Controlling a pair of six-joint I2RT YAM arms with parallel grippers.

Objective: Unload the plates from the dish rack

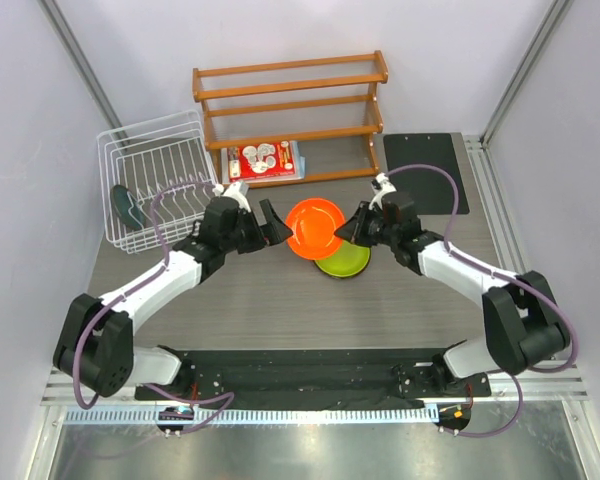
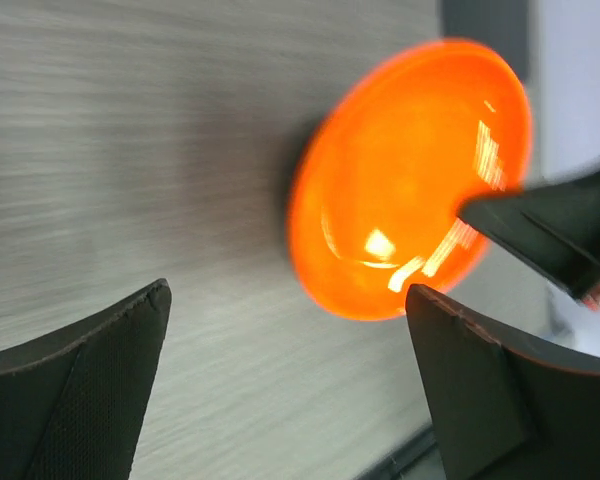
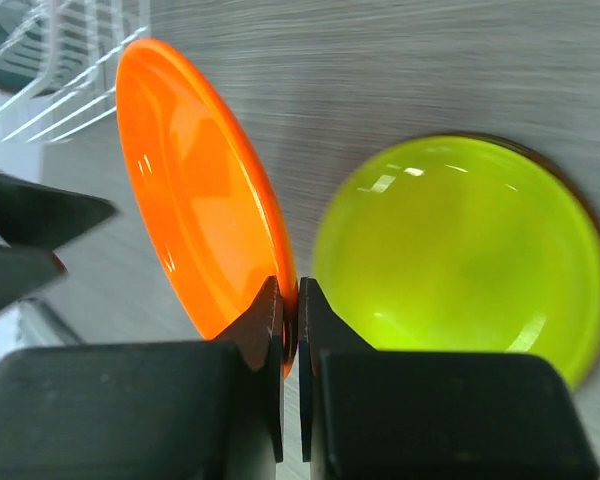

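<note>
The plain orange plate [image 1: 315, 228] is held tilted on edge above the table, between my two grippers. My right gripper [image 1: 356, 228] is shut on its right rim; in the right wrist view the fingers pinch the rim [image 3: 291, 290] of the orange plate [image 3: 190, 190]. My left gripper [image 1: 273, 226] is open and empty just left of the plate, which shows ahead of its fingers [image 2: 288, 295] as the orange plate [image 2: 410, 180]. The lime green plate [image 1: 345, 262] lies flat on the table below and also shows in the right wrist view [image 3: 460, 250]. The white wire dish rack [image 1: 150, 130] holds a blue-grey plate [image 1: 130, 207]. The dark red plate's rim shows from under the lime green plate.
A brown wooden three-tier shelf [image 1: 290, 110] stands at the back, with a red-and-white printed package [image 1: 265, 160] at its foot. A black board [image 1: 420, 170] lies at the back right. Grey walls close in both sides.
</note>
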